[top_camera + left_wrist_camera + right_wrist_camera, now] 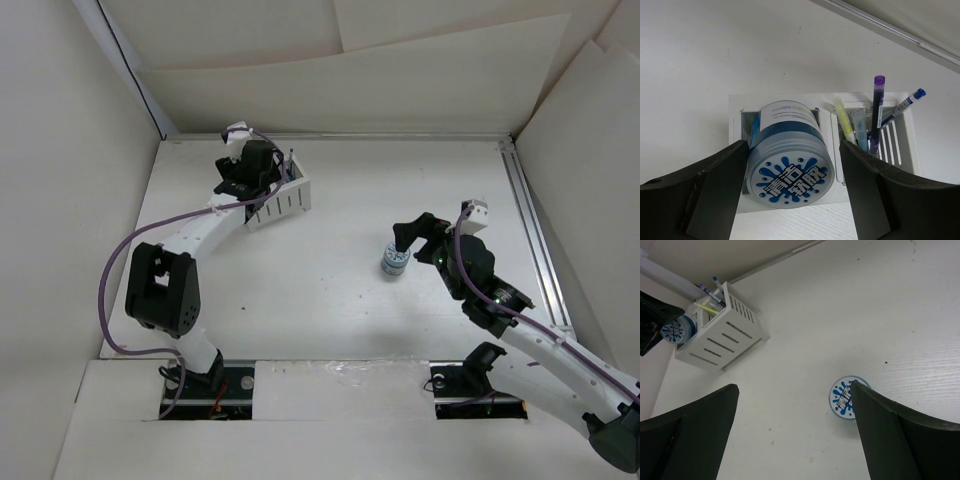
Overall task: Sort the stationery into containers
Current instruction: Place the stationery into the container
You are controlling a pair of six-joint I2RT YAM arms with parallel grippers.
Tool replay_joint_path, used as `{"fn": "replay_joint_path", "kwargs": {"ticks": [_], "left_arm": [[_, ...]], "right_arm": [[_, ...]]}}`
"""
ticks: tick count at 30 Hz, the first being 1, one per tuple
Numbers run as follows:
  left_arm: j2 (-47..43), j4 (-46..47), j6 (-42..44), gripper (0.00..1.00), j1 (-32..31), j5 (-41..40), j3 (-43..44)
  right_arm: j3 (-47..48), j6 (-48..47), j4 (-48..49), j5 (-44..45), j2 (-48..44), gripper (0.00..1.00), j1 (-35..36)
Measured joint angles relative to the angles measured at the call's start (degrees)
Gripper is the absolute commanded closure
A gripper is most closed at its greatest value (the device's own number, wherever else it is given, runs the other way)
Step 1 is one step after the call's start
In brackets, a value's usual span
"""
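The step looks like stowing jars: on the counter (340,210), the white organizer (790,98) sits under the left gripper (794,145), whose fingers flank a blue-and-white jar (790,165) leaning in the compartment beside the pens (875,115). Whether they pinch it cannot be told. The right gripper (794,386) hangs wide open and empty with the second jar (841,400) below one fingertip, so it likely needs centring, lowering and closing.

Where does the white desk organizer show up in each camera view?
Top external: organizer sits upper left of centre, near the back wall.
Left wrist: it fills the lower middle, seen from above.
Right wrist: it is in the upper left, seen from the side.
Shared landmark: its slatted side wall.
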Motion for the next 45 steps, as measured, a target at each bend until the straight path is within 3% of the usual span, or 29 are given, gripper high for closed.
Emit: {"fn": "replay_joint_path", "kwargs": {"ticks": [10, 20, 28, 36, 45], "left_arm": [[-5.66, 0.63, -0.07, 0.38, -0.07, 1.79, 0.00], [-6.88, -0.11, -0.85, 0.35, -0.90, 2.21, -0.68], [-2.40, -1.62, -0.70, 0.32, -2.10, 1.14, -0.59], [0.33, -2.86, -0.66, 0.39, -2.38, -0.85, -0.48], [-4.63, -1.31, -0.92, 0.35, -2.27, -1.81, -4.17]], "right_arm": [[0.00, 0.00, 0.00, -0.02, -0.02, 0.00, 0.00], [0.00, 0.00, 0.00, -0.35, -0.02, 0.00, 0.00], [0.00, -0.31, 0.02, -0.85, -0.02, 0.00, 0.00], [0.00, -0.42, 0.02, -0.92, -0.02, 0.00, 0.00], [0.00, -0.42, 0.04, -1.36, -0.02, 0.00, 0.00]]}}
